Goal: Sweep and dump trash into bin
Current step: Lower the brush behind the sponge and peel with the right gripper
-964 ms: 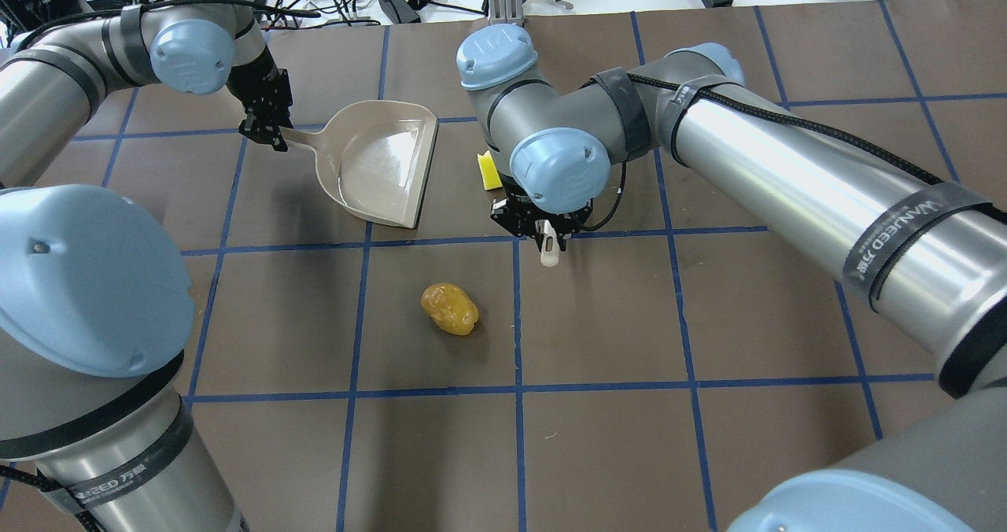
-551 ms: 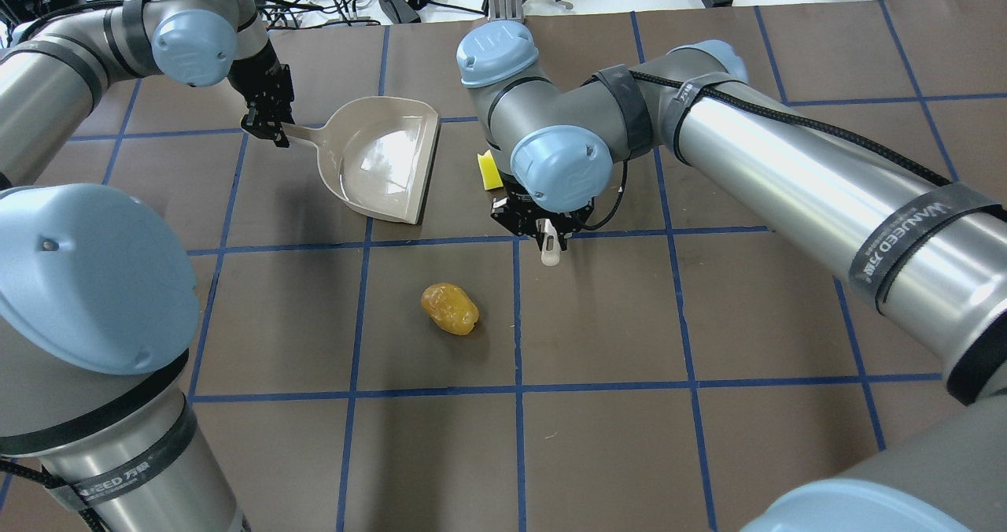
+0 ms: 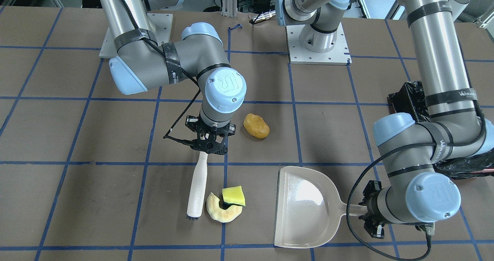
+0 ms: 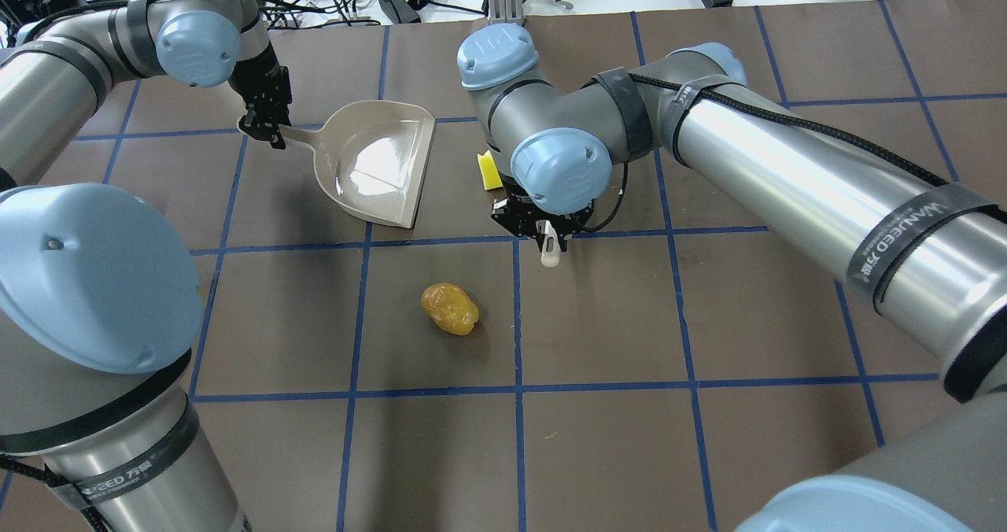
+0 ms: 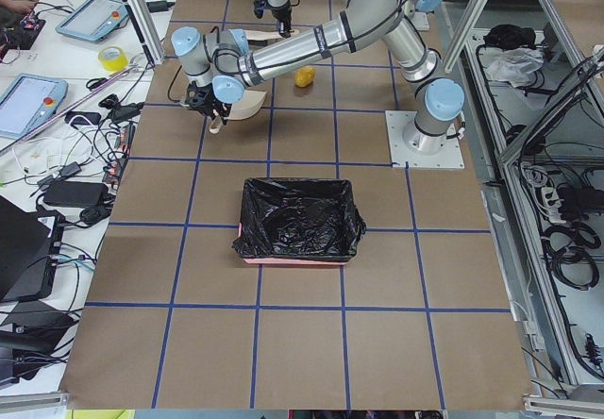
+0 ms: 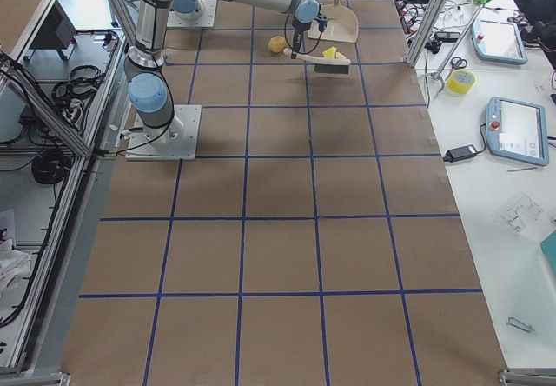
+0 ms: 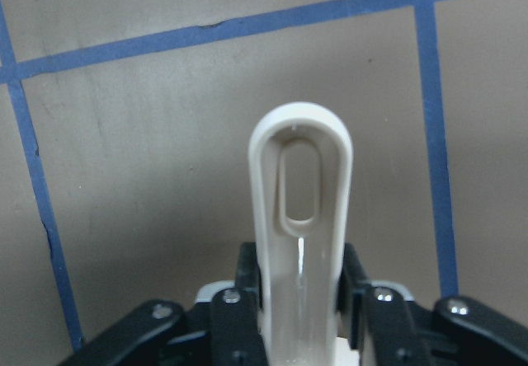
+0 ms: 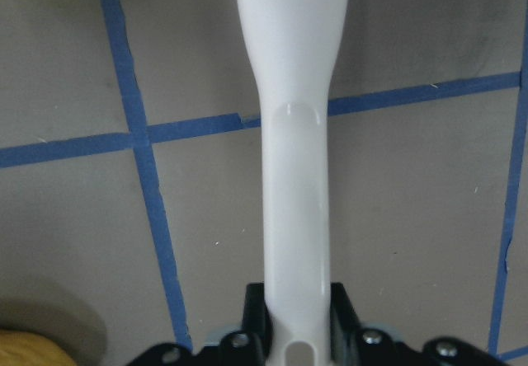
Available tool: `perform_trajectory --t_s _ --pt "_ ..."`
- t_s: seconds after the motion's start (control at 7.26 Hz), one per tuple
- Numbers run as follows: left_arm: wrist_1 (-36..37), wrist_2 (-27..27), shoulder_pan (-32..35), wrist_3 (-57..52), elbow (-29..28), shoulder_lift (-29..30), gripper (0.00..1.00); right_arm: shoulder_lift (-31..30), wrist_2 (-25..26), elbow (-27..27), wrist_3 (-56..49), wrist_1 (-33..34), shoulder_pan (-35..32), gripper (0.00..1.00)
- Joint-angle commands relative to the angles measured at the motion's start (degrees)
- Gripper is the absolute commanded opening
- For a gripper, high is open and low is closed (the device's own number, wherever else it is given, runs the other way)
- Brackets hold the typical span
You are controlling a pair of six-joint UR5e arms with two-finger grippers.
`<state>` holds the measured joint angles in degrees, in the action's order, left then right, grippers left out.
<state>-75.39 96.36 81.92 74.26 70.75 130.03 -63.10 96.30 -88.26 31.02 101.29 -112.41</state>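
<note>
The sponge [image 3: 233, 196] lies on one end of the crescent piece [image 3: 222, 214]. The brush [image 3: 197, 187] is just beside them on the robot's right, the dustpan [image 3: 305, 207] on their left. The lump [image 3: 256, 126] lies nearer the robot, and the bin [image 5: 247, 235] stands well off to the left.

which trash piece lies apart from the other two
The golden-brown lump, lying alone; the yellow sponge piece and beige crescent piece touch each other beside the brush.

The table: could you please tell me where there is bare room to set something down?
Bare: the squares beside the brush on the side away from the sponge, and the stretch between the potato and the bin. Crowded: between brush and dustpan, where the sponge and crescent piece lie together.
</note>
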Motion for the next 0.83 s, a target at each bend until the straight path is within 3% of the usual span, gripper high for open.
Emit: perform_trajectory --t_s 0.0,0.41,0.69 --pt "0.07 0.06 0.08 0.01 0.00 0.13 0.00 0.78 -1.80 -0.07 6.56 0.22 0.00 0.09" --pt "-0.02 0.06 0.08 0.01 -0.26 0.13 0.00 1.40 -2.16 0.19 7.04 1.01 -0.35 0.09" --pt "0.07 0.06 0.08 0.01 -0.35 0.22 0.00 3.59 -6.27 0.98 7.74 4.60 -1.49 0.09"
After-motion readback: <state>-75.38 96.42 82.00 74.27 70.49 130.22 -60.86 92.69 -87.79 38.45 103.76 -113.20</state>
